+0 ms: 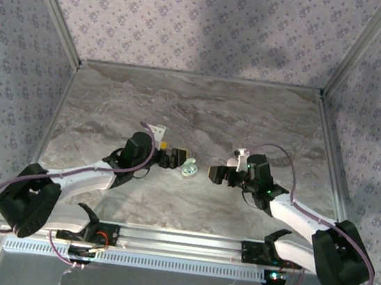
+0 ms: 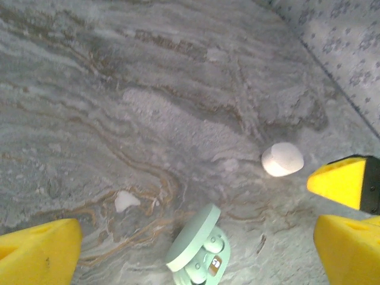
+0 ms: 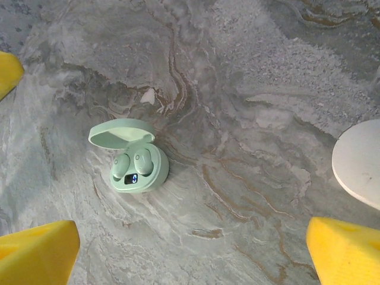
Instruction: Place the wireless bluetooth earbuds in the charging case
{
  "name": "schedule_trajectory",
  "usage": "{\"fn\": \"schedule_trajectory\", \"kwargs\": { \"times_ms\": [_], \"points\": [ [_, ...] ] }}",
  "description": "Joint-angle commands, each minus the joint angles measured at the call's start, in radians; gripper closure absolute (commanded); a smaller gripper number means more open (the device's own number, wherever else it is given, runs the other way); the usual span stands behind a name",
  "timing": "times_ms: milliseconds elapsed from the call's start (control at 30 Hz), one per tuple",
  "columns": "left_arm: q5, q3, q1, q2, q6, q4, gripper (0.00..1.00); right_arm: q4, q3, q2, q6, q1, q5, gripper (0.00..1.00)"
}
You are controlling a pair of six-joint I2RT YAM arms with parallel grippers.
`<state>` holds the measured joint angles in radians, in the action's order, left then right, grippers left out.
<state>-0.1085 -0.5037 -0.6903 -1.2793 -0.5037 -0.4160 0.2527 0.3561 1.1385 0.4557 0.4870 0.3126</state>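
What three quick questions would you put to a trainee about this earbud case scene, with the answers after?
1. True or false: the lid of the mint charging case is shut.
2. How many earbuds sit in the case's wells? A) none B) one C) two
3. In one word, how do the jaws of the left gripper and the right gripper stand?
Key: 1 false, the lid is hinged up. 2 C. 3 open; the case rests on the table between them, held by neither.
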Motion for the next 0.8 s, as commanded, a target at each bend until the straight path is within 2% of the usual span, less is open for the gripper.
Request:
{"fn": "schedule_trajectory", "kwargs": {
  "times_ms": [0, 133, 233, 333, 600, 667, 767],
  "points": [
    [-0.023, -0.004, -0.005, -0.014, 0.017, -0.06, 0.0, 0.022, 0.034, 0.021, -0.017, 0.003, -0.036, 0.0],
    [-0.042, -0.017, -0.006, -0.033, 0.0, -0.059, 0.0, 0.02, 0.044, 0.065, -0.016, -0.003, -0.052, 0.0],
    [-0.066, -0.028, -0.006, -0.056, -0.018, -0.057, 0.0, -0.019, 0.078, 0.11, -0.022, -0.029, 0.013, 0.0],
    [-0.106, -0.053, -0.005, -0.097, -0.037, -0.049, 0.0, -0.035, 0.098, 0.15, -0.037, -0.045, 0.079, 0.06],
    [-0.223, -0.111, 0.026, -0.157, -0.064, -0.007, 0.0, -0.014, 0.106, 0.206, -0.029, -0.016, 0.147, 0.38],
    [-0.238, -0.112, 0.032, -0.153, -0.068, -0.006, 0.0, -0.043, 0.115, 0.183, -0.029, 0.036, 0.095, 0.48],
    [-0.238, -0.107, 0.041, -0.146, -0.068, -0.005, 0.0, -0.131, 0.143, 0.151, -0.043, 0.149, -0.062, 0.6]
  ]
}}
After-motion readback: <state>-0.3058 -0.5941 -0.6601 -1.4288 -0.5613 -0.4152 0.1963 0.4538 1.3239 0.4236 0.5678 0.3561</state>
